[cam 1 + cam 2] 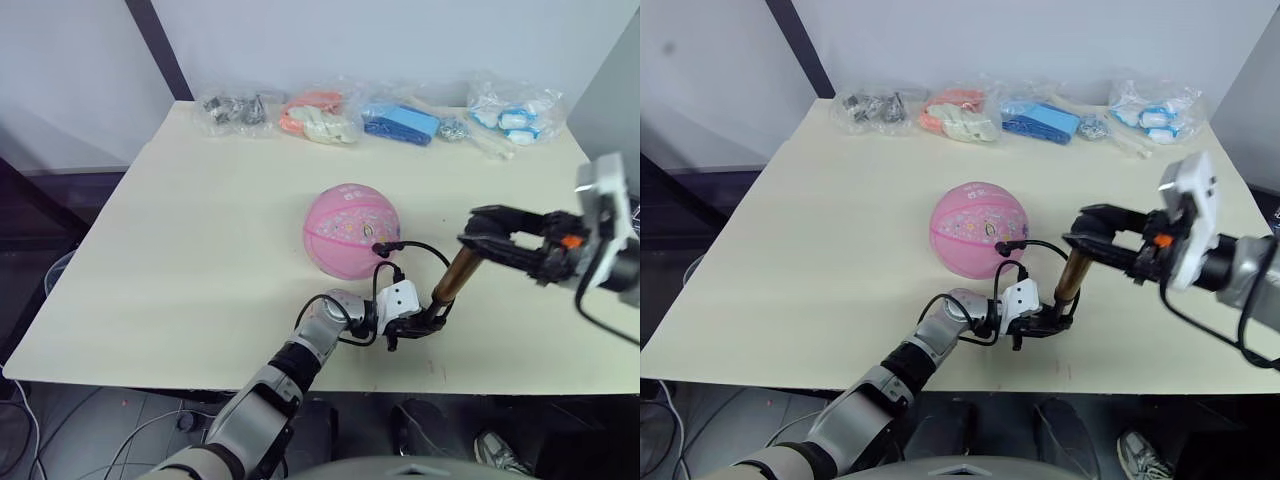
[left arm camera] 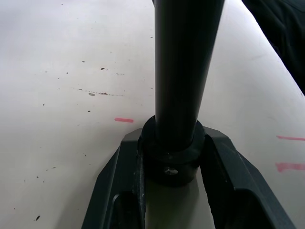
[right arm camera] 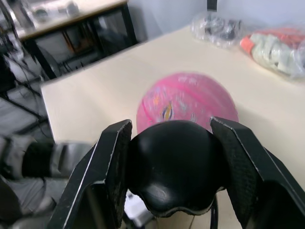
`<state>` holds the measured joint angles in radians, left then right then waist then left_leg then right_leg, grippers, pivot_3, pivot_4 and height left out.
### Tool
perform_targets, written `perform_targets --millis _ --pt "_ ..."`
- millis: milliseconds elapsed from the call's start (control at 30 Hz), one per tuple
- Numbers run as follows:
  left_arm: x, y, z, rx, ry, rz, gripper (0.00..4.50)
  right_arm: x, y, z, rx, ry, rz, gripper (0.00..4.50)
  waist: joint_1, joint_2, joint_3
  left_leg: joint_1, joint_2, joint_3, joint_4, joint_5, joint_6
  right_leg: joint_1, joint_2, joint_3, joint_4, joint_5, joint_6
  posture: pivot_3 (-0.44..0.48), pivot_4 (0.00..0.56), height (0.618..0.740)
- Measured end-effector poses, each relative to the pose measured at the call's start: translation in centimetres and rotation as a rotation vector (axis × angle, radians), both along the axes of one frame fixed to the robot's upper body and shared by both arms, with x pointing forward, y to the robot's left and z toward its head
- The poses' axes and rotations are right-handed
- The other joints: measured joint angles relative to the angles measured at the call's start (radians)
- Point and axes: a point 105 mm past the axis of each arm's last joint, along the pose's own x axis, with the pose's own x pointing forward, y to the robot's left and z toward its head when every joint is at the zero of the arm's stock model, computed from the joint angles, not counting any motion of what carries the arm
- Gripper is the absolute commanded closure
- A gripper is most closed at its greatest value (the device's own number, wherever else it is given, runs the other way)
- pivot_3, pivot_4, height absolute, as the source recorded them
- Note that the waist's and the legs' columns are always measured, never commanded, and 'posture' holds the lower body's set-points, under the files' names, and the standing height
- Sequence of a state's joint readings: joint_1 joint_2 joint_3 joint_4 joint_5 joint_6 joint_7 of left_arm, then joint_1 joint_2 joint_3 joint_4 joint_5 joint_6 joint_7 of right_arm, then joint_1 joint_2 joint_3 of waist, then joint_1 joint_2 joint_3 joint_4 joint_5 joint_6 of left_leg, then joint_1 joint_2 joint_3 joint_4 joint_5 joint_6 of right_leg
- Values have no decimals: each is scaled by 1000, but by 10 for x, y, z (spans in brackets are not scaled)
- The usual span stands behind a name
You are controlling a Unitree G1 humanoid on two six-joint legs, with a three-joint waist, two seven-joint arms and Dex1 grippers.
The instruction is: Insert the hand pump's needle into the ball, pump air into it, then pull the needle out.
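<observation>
The pink ball [image 1: 350, 230] rests mid-table. The hand pump [image 1: 455, 278] stands tilted to its right, its bronze tube rising from the table. My left gripper [image 1: 417, 323] is shut on the pump's black lower cap [image 2: 171, 155] at the tabletop. My right gripper [image 1: 476, 240] is shut on the black handle [image 3: 171, 167] at the pump's top. The thin black hose [image 1: 425, 247] loops from the pump's base to a black fitting [image 1: 382, 248] pressed against the ball's near right side. The needle itself is hidden at that fitting.
The pale table [image 1: 200, 250] carries several clear bags along its far edge: dark metal parts [image 1: 235, 108], orange and cream pieces [image 1: 320, 118], blue items [image 1: 400, 122], and white and blue items [image 1: 515, 115]. The near table edge [image 1: 330, 385] lies a little nearer to me than my left gripper.
</observation>
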<state>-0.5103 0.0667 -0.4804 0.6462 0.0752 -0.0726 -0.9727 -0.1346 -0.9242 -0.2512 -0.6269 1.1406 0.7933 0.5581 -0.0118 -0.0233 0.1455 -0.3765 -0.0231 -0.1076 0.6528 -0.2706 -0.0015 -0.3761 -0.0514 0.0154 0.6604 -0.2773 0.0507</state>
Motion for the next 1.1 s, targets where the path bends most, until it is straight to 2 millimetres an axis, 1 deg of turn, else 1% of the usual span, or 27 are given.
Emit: perform_targets --millis 33,100,133,333,533,567,633,700,800,900,933,1000,1100 --pt "0 0 0 0 0 0 3403 0 0 -2 -5 -3 -3 2201 0 0 0 0 0 0 0 0 0 0 0 0 0 0 0 0 150 740" --pt "0 1 -1 4 2 2 3403 1 3 -16 -3 -2 -17 2201 0 -3 -2 1 0 0 0 0 0 0 1 0 0 0 0 0 150 740" --pt "0 2 -1 5 2 3 3403 1 6 -26 0 6 -19 2201 -1 -4 -3 1 1 0 0 0 0 0 1 0 0 0 0 0 150 740" --pt "0 2 -1 6 2 6 3403 1 10 -51 -35 13 -39 2201 -2 -3 -5 2 1 0 0 0 0 1 1 1 0 0 0 0 150 740" --pt "0 2 -1 6 2 5 3403 1 11 -52 -39 -8 -37 2201 -2 -3 -4 2 1 0 0 0 0 1 1 1 0 0 0 0 150 740" --pt "0 2 -1 6 1 4 3403 2 10 -49 -32 -15 -37 2201 -2 -3 -4 2 1 0 0 0 0 1 1 1 0 0 0 0 150 740" --pt "0 2 -1 6 1 3 3403 2 8 -47 -28 -5 -39 2201 -1 -3 -4 1 1 0 0 0 0 1 1 1 0 0 0 0 150 740" --pt "1 1 1 5 -3 -1 3403 2 2 -42 -40 15 -31 2201 -1 -1 -2 0 0 0 0 0 0 0 0 1 0 0 0 0 150 740" --pt "1 0 2 2 -4 -5 3403 2 -1 -32 -35 28 -16 2201 0 1 -1 -1 0 0 0 0 0 -1 0 0 -1 0 -1 0 150 740" --pt "0 -2 2 -3 -4 -10 3403 -1 -8 -1 -19 -2 14 2201 2 5 3 -2 -1 0 0 0 0 -1 -2 0 -1 0 0 0 150 740" --pt "0 -2 2 -3 -4 -10 3403 -1 -8 1 -18 -6 16 2201 2 4 3 -2 -1 0 0 0 0 -1 -2 0 -1 0 0 0 150 740" --pt "0 -2 2 -5 -3 -11 3403 -5 -12 24 11 -30 36 2201 3 4 3 -2 -1 -1 0 0 0 -1 -2 -1 -2 0 0 0 150 740" --pt "0 -2 2 -6 -4 -11 3403 -7 -18 42 12 -38 46 2201 3 5 3 -2 -1 0 0 0 0 -1 -2 -1 -2 0 -1 0 150 740"
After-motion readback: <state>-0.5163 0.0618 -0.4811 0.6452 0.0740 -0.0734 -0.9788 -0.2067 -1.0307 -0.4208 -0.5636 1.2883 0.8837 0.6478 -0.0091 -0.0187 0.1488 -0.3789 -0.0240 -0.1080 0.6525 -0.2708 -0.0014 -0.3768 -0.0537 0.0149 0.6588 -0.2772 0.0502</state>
